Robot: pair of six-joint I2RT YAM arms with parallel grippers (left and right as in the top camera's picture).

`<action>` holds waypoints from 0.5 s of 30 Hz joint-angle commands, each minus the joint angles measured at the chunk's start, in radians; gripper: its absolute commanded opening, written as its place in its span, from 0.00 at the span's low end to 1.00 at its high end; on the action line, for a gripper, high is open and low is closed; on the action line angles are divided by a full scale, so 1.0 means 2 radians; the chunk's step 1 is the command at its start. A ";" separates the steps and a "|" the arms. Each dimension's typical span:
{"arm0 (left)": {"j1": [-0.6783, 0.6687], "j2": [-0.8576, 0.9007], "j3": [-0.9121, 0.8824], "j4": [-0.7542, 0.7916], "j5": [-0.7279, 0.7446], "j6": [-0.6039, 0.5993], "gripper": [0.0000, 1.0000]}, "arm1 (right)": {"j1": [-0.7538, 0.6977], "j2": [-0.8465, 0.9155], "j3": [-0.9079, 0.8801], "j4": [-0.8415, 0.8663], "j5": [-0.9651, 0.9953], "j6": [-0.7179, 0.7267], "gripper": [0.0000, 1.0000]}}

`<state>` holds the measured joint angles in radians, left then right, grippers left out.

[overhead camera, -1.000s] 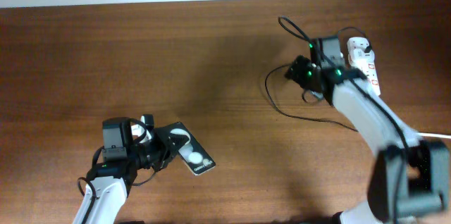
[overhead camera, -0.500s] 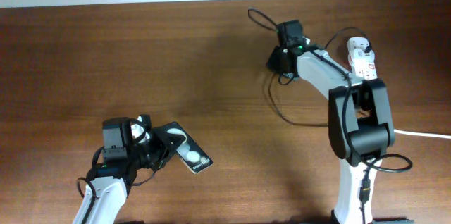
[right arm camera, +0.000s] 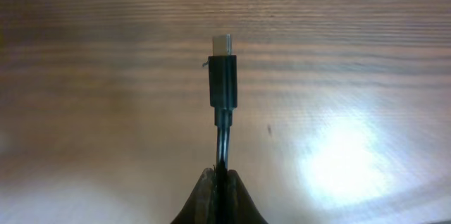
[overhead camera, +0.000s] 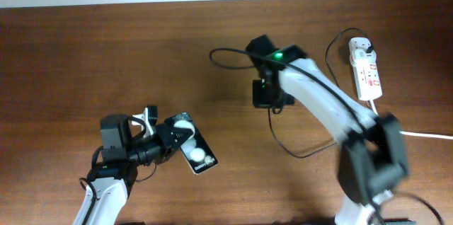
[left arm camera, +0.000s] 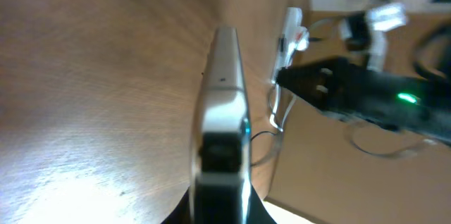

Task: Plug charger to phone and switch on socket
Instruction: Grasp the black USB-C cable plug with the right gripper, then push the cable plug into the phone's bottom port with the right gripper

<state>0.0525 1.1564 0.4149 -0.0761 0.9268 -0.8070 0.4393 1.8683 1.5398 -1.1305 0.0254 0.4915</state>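
Left gripper point(overhead camera: 164, 142) is clamped on the phone point(overhead camera: 192, 147), a flat black rectangular slab with two white round patches and small white lettering at the end nearest the table's front edge. It sits at the front-left of the brown wooden table point(overhead camera: 106, 48), angled diagonally. From the left wrist view the phone point(left arm camera: 224, 104) is edge-on, with a thin silvery rim running straight out from the fingers point(left arm camera: 223, 199). Can't tell if it touches the wood.

Right gripper point(overhead camera: 267, 96) is mid-table and well apart from the phone. Its fingers are pinched narrow on the charger point(overhead camera: 287, 147), a long thin black cable. In the right wrist view the gripper point(right arm camera: 222, 182) grips the cable just behind the connector. The charger's point(right arm camera: 224, 76) tip is a short black moulded body with a small silver metal end. It points straight out above the wood grain and touches nothing.

The slack cable loops beyond the gripper and trails in a curve towards the front right.

The socket point(overhead camera: 367, 69) is a white elongated power strip with red-marked switches, lying at the far right. Something dark sits at its far end where the cable arrives. Which outlet it occupies is too small to tell. A thick white cord point(overhead camera: 432, 136) runs off the right edge.
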 commanded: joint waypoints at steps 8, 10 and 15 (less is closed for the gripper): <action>0.001 0.000 0.005 0.191 0.137 0.000 0.00 | 0.000 -0.395 -0.191 -0.022 -0.170 -0.052 0.04; 0.001 0.000 0.005 0.214 0.144 -0.009 0.00 | 0.002 -0.448 -0.299 0.038 -0.245 -0.061 0.04; 0.001 0.000 0.005 0.280 0.145 -0.060 0.00 | 0.088 -0.501 -0.435 0.169 -0.321 -0.032 0.04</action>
<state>0.0525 1.1599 0.4091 0.3992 1.1835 -0.8543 0.5377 0.8883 0.6918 -0.8314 -0.5453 0.3973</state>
